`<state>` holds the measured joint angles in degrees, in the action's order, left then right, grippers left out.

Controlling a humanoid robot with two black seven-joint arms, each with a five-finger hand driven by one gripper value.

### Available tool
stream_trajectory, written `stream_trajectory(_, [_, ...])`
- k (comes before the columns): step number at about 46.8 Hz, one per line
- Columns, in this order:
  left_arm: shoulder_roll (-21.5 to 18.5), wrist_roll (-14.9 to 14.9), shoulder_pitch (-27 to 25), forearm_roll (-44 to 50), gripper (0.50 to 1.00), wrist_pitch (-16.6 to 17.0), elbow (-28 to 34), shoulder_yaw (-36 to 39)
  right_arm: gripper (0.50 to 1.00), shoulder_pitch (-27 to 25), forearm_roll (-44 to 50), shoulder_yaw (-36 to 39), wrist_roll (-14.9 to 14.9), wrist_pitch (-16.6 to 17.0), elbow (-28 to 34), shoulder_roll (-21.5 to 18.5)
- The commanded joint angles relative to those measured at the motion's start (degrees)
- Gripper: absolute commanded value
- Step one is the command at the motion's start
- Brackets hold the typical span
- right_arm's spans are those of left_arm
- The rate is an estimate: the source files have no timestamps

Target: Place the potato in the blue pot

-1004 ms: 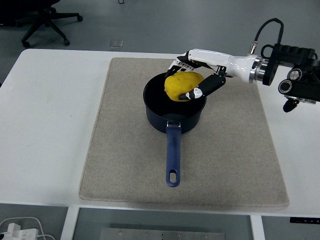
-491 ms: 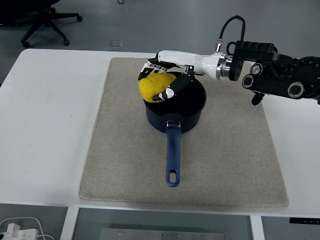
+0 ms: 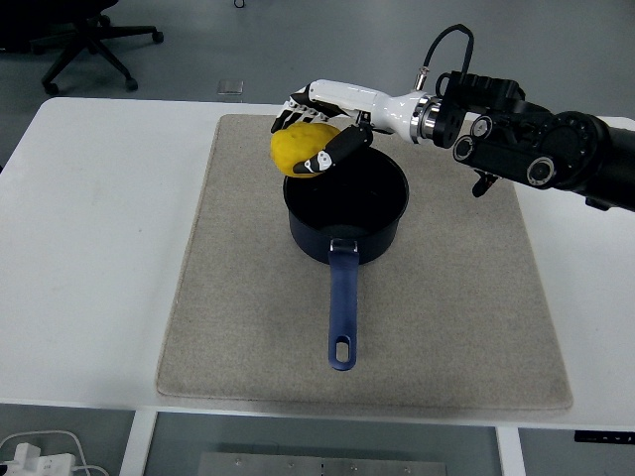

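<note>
A yellow potato (image 3: 299, 148) hangs in the air over the far left rim of the blue pot (image 3: 346, 206). My right hand (image 3: 316, 136) is shut on it, white fingers curled over its top and a dark thumb against its near side. The pot stands on the grey mat (image 3: 451, 307) with its long blue handle (image 3: 343, 312) pointing toward the near edge. Its dark inside shows nothing in it. The right arm (image 3: 516, 142) reaches in from the right edge.
The grey mat lies in the middle of the white table (image 3: 94, 238). An office chair (image 3: 89, 35) stands on the floor beyond the far left corner. A white power strip with cables (image 3: 30, 456) lies below the near edge.
My right hand has carried the potato leftward, from above the pot's middle to over its far left rim. The arm reached further in from the right.
</note>
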<state>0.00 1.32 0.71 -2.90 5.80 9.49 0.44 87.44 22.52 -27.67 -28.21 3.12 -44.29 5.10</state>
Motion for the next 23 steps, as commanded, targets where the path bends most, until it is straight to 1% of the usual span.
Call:
stream_trajectory(1, [0.00, 0.00, 0.00, 0.00, 0.996, 0.00, 0.00, 0.00, 0.500, -0.96, 0.16, -0.02, 0.08, 0.04, 0.35, 0.00])
stream_trajectory(9, [0.00, 0.00, 0.00, 0.00, 0.996, 0.00, 0.00, 0.00, 0.500, -2.01, 0.51, -0.02, -0.01, -0.05, 1.05, 0.09])
stream_trajectory(23, [0.00, 0.00, 0.00, 0.00, 0.996, 0.00, 0.00, 0.00, 0.500, -2.28, 0.51, -0.02, -0.01, -0.13, 1.05, 0.35])
